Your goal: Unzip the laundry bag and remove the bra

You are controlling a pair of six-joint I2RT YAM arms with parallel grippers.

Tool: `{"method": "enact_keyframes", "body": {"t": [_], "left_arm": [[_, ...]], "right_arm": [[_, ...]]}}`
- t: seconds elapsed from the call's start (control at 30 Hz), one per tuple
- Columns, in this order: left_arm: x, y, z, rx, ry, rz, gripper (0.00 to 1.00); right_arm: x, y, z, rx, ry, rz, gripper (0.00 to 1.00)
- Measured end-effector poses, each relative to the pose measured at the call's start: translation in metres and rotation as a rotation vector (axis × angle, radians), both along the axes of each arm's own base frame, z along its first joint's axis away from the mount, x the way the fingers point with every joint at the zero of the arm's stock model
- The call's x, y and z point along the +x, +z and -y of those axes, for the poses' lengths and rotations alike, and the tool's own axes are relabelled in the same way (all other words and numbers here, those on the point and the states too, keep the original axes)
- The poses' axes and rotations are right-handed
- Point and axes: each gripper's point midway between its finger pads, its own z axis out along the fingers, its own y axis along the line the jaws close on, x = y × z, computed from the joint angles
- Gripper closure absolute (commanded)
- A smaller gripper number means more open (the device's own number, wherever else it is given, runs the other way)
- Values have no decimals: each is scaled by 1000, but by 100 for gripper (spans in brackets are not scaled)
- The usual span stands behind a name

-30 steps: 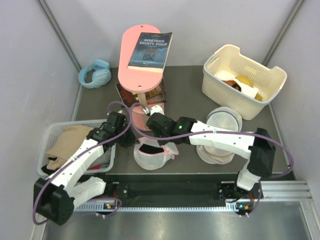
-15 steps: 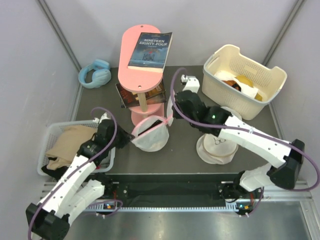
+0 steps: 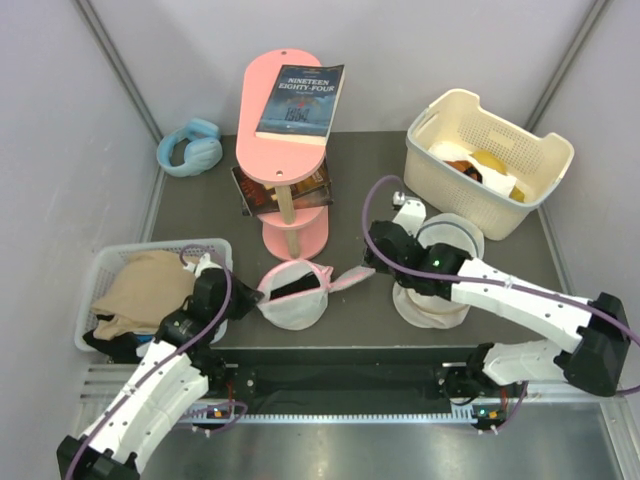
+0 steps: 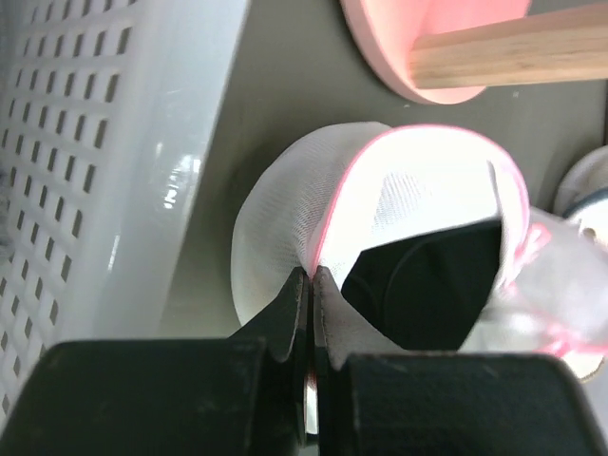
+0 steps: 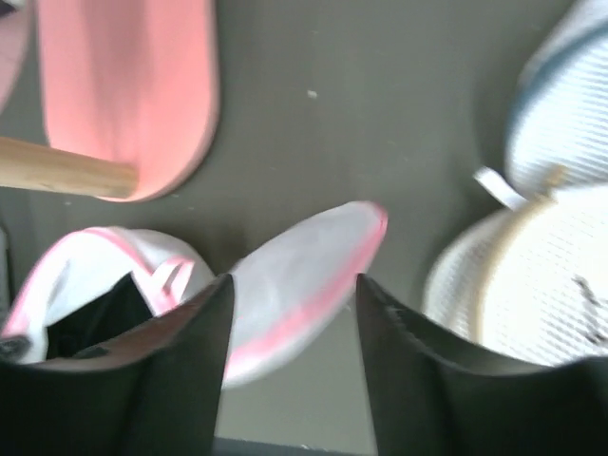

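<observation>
The laundry bag [image 3: 293, 297], white mesh with pink trim, sits on the table with its top unzipped. Its round lid [image 3: 350, 277] hangs out to the right. My left gripper [image 3: 247, 298] is shut on the pink rim at the bag's left side, and the left wrist view shows the trim pinched between the fingertips [image 4: 311, 275]. My right gripper [image 3: 378, 262] hovers open just above the lid [image 5: 304, 275], touching nothing. Inside the bag's mouth [image 4: 427, 285] only a dark shape shows. The bra is hidden.
A pink stool [image 3: 290, 235] with a book [image 3: 300, 100] stands behind the bag. A second white mesh bag with a beige rim [image 3: 432, 300] lies under my right arm. A cream basket [image 3: 487, 160] is far right, a white basket [image 3: 110, 262] with beige cloth [image 3: 140, 285] left, blue headphones [image 3: 190, 147] far left.
My right gripper has let go of the lid, opened and swung right. The bag has dropped back onto the table, with the lid flopped out. My left arm has pulled nearer.
</observation>
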Motion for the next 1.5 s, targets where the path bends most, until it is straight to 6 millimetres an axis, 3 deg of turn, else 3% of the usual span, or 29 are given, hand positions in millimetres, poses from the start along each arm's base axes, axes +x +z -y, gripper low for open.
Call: {"method": "enact_keyframes", "body": {"t": [0.13,0.23,0.37,0.5,0.63,0.73,0.83,1.07,1.33,1.43,1.5], "left_arm": [[0,9,0,9,-33,60,100],[-1,13,0,17,-57,84,100],[-5,15,2,17,-84,97,100],[-7,17,3,11,-100,107,100],[-9,16,6,8,-121,101,100],[-11,17,8,2,-135,99,100],[-12,17,10,-2,-146,97,100],[-13,17,11,-4,-157,95,100],[-13,15,11,1,-159,87,100],[-14,14,11,1,-160,86,100],[-14,13,11,2,-164,80,100]], "right_arm": [[-15,9,27,-19,-59,-7,33],[-24,25,26,-13,-18,33,33],[-32,51,-12,41,161,94,33],[-41,57,-76,81,372,104,33],[-64,31,-148,65,600,49,33],[-78,5,-181,32,713,-13,34],[-81,-26,-200,-18,761,-78,33],[-83,-84,-187,-165,727,-215,31],[-74,-105,-182,-212,649,-267,32],[-73,-117,-183,-229,642,-282,48],[-73,-123,-185,-230,638,-290,75]]}}
